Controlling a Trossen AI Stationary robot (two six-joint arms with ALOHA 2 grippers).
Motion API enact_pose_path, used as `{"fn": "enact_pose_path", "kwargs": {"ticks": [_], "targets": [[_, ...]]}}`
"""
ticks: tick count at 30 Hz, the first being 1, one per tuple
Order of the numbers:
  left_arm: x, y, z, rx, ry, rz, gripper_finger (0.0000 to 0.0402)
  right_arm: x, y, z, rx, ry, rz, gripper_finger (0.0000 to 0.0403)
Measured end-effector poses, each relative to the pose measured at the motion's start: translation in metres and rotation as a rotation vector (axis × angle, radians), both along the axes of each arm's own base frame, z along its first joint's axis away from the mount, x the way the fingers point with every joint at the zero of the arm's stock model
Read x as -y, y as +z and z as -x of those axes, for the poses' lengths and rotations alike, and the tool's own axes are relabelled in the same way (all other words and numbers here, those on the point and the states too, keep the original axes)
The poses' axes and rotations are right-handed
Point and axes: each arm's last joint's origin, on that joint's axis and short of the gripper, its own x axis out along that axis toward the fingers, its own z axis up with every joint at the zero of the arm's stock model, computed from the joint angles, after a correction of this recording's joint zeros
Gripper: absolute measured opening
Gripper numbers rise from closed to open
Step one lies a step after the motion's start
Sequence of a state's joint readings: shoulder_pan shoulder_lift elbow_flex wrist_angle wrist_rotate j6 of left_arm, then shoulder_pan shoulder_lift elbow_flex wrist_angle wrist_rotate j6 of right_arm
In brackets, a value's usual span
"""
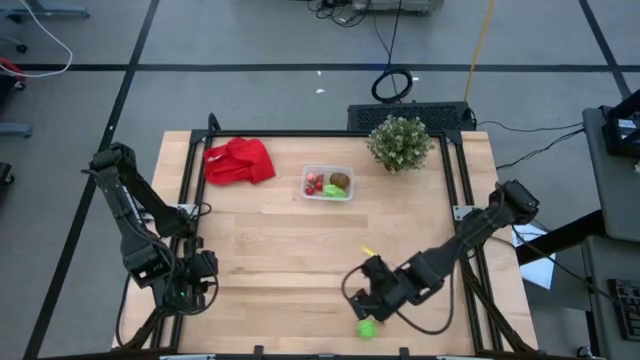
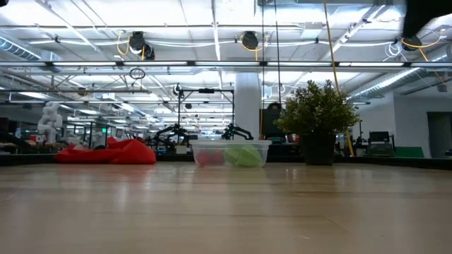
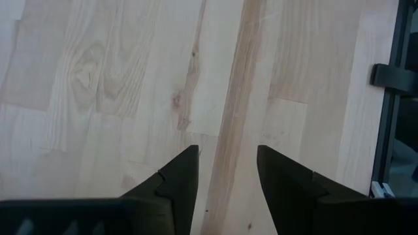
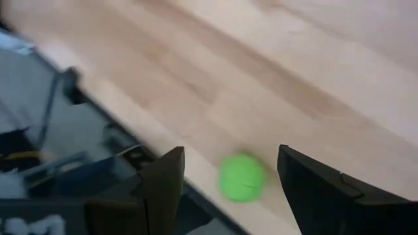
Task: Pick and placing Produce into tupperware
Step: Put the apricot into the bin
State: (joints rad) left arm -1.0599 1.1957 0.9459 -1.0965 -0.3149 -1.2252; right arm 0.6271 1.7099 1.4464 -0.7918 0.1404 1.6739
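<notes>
One green ball [image 4: 242, 177] lies loose on the table [image 1: 280, 250], well apart from the tupperware [image 1: 327, 183] and close to the table edge on the opposite side from the plant [image 1: 400, 143]. The right gripper [image 1: 371, 300] moves just beside this ball, on the tupperware side of it. In the right wrist view its jaws stand wide and hold nothing, and the ball shows between the two fingers [image 4: 163, 186] but beyond their tips.

The left gripper [image 1: 190, 283] waits far from the tupperware, near the table corner on the side of the red cloth [image 1: 238, 161]. Its jaws are half open and empty over bare wood.

The step in hand seems to be the reach for the yellow piece, past the ball. To grasp the ball well, I think the gripper should come down until the fingertips are on both sides of the ball's middle, then close slowly. The ball is round and smooth, so a push from one finger only may roll it off the edge, which is very near. It is safer to approach from the edge side or straight from above, not to sweep toward the edge.

The ball has no long axis and points nowhere, so any jaw angle will serve. The tupperware is different: its long axis runs from the cloth toward the plant. It sits between these two and already holds red pieces [image 1: 314, 183], a brown oval [image 1: 339, 181] and a green piece [image 1: 333, 191].
</notes>
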Motion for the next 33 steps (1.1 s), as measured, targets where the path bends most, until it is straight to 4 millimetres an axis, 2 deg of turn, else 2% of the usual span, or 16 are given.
{"fn": "enact_pose_path", "kwargs": {"ticks": [4,10,17,21,33], "targets": [[0.000,0.000,0.000,0.000,0.006,0.002,0.0159,-0.003,0.005,0.022,-0.066,-0.082,0.047,0.0235],[0.000,0.000,0.000,0.000,0.008,0.003,0.0159,-0.005,0.003,0.055,-0.264,-0.203,0.109,0.0235],[0.000,0.000,0.000,0.000,0.009,0.003,0.0159,-0.010,0.002,0.082,-0.400,-0.276,0.180,0.0235],[0.000,0.000,0.000,0.000,0.009,0.003,0.0159,-0.009,0.003,0.089,-0.435,-0.301,0.223,0.0235],[0.000,0.000,0.000,0.000,0.009,0.003,0.0159,-0.003,0.004,0.094,-0.546,-0.283,0.252,0.0235]]}}
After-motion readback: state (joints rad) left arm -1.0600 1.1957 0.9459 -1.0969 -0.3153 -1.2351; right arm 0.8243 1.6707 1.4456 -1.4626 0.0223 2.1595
